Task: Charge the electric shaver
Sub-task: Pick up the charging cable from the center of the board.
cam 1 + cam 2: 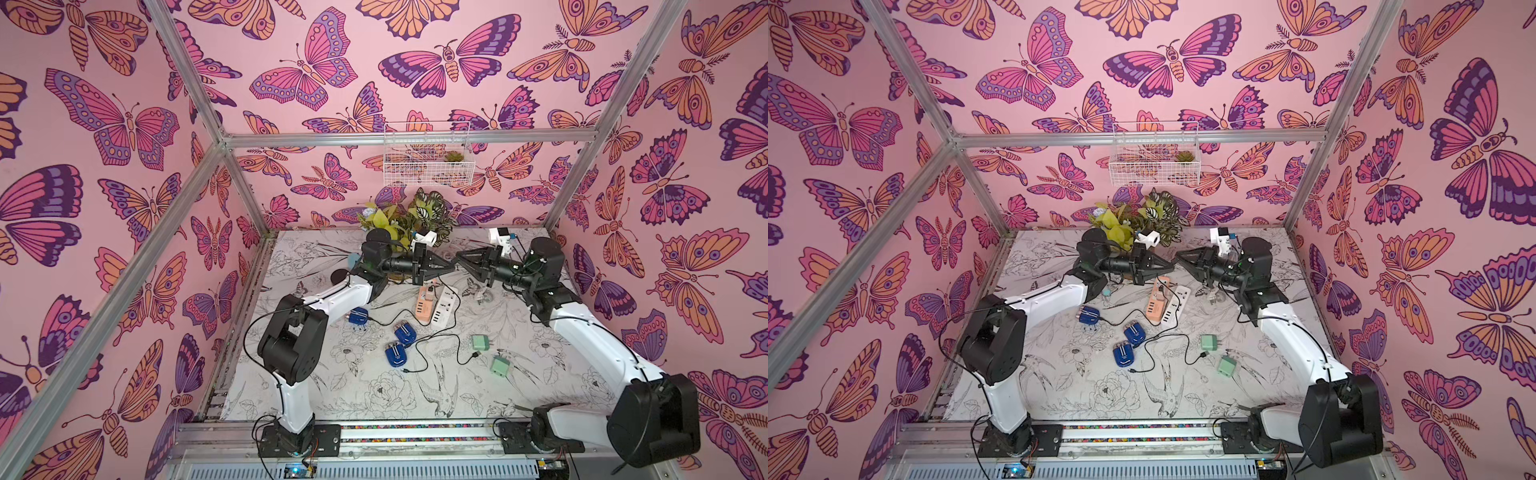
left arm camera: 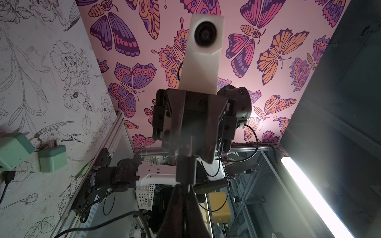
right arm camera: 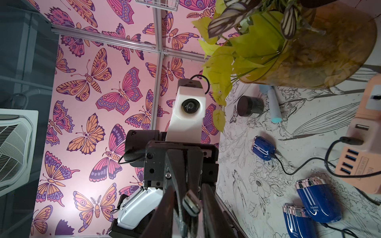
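Both top views show the floral table [image 1: 374, 399]. Nearest the arm bases, on the right, lie two mint chargers: the near green adapter [image 1: 500, 365] and the second green adapter [image 1: 478, 343] just behind it. A loose cable end [image 1: 476, 355] lies between them.

To their left are three blue electric shavers, all flat on the table. The nearest shaver [image 1: 395, 354] and the middle shaver [image 1: 405, 333] lie just beside each other, and the far shaver [image 1: 358, 317] sits apart, further left. Thin black cables loop around them. In the right wrist view one cable is plugged into the far shaver and runs toward the peach power strip [image 1: 423, 301], where a plug sits in a port. A white power strip [image 1: 444, 306] lies just beside the peach one.

Above the strips' far ends the left gripper [image 1: 451, 268] and right gripper [image 1: 460, 257] meet tip to tip in the air. The left fingers [image 2: 183, 206] are pressed together and appear to pinch a small USB plug [image 3: 191, 203] at their tips. The right fingers [image 3: 208, 206] stand narrowly apart on either side of that plug; whether they press on it I cannot tell.

Behind them potted plants [image 1: 415, 216] stand against the back wall. Higher up, a white wire basket [image 1: 399, 174] holds a small succulent [image 1: 451, 157].
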Available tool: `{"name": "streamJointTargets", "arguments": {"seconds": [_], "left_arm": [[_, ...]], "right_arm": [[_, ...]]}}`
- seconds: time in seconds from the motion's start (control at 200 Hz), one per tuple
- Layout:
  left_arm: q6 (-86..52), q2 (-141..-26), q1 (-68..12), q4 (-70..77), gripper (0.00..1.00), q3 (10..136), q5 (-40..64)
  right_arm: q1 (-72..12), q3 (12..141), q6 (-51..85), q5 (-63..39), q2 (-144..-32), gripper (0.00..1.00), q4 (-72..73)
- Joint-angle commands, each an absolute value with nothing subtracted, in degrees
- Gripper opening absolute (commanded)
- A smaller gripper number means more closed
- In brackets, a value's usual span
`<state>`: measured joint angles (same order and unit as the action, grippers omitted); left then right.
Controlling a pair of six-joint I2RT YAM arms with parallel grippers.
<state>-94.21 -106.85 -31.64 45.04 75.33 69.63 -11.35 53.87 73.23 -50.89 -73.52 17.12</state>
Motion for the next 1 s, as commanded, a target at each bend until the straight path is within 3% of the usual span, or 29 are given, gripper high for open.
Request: {"name": "streamJointTargets", "arguments": {"seconds": [0.0, 0.24, 0.285, 0.361, 0.421, 0.531, 0.581, 0.656, 0.786, 0.996], "left_arm": [[-94.57, -107.58, -31.82, 47.34, 0.0, 75.53, 70.08], [-93.98, -107.83, -31.76, 46.41, 0.0, 75.96, 69.13], [-92.33, -107.32, -31.82, 44.71, 0.0, 75.95, 68.47], [-85.65, -105.03, -31.56, 36.03, 0.23, 75.57, 65.29], [-76.55, -101.59, -31.55, 24.74, 0.35, 75.25, 59.52], [-70.54, -93.36, -32.01, 10.63, 0.45, 71.33, 39.6], [-74.57, -90.42, -32.71, 10.63, 0.45, 68.38, 32.39], [-81.24, -87.44, -34.07, 11.25, 0.35, 66.12, 25.67], [-87.98, -81.45, -37.49, 7.34, 0.39, 64.75, 13.31], [-101.5, -85.36, -41.56, 7.76, 0.41, 68.55, 15.09]], "right_arm": [[-11.51, 55.55, 73.72, -52.48, -73.45, 0.21, 18.9], [-11.43, 56.02, 72.5, -51.65, -73.61, 0.0, 16.43], [-11.49, 56.31, 72.01, -51.07, -73.44, 0.0, 15.08], [-11.45, 57.05, 71.13, -48.97, -72.83, 0.0, 11.19], [-11.45, 57.92, 70.62, -46.71, -72.31, 0.0, 6.82], [-11.85, 57.26, 73.03, -40.75, -70.78, 0.0, 2.82], [-12.25, 56.21, 75.55, -38.73, -70.4, 0.0, 3.93], [-12.84, 55.99, 78.21, -35.44, -70.6, 0.0, 3.39], [-14.1, 54.66, 85.42, -29.09, -70.96, 0.0, 5.65], [-18.06, 57.13, 91.66, -21.9, -71.76, 0.0, 2.74]]}}
